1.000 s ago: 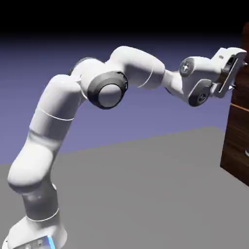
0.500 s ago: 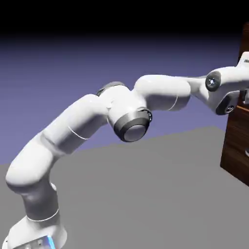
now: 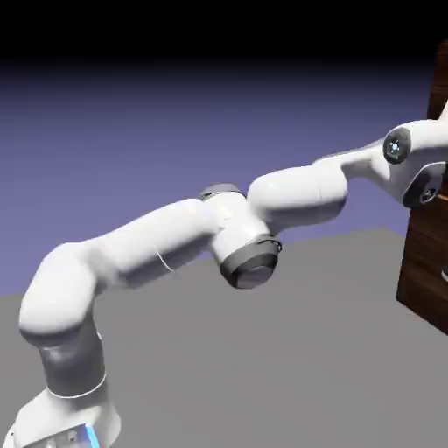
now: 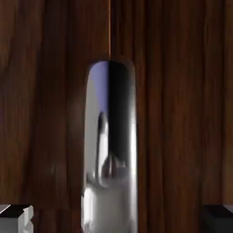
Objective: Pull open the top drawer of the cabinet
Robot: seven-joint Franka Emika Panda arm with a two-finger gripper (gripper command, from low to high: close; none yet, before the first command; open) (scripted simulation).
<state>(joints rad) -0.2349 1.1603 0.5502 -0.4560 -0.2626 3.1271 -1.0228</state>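
Gripper (image 4: 116,220) straddles the silvery handle (image 4: 110,145) of the top drawer (image 4: 182,113); fingertips (image 4: 16,217) sit wide at either side, not touching it, so jaws spread, nothing pinched. Cabinet (image 3: 430,254) stands at far right of the exterior view, hand out of frame against its front. Risk, as I judge it: pulling before the fingers clamp would slip off the smooth metal and leave the drawer shut; an off-centre grip could twist loose. Versus a second ago: arm has stretched flatter and lower, elbow dropped, and the hand has pushed right, out of view at the cabinet.
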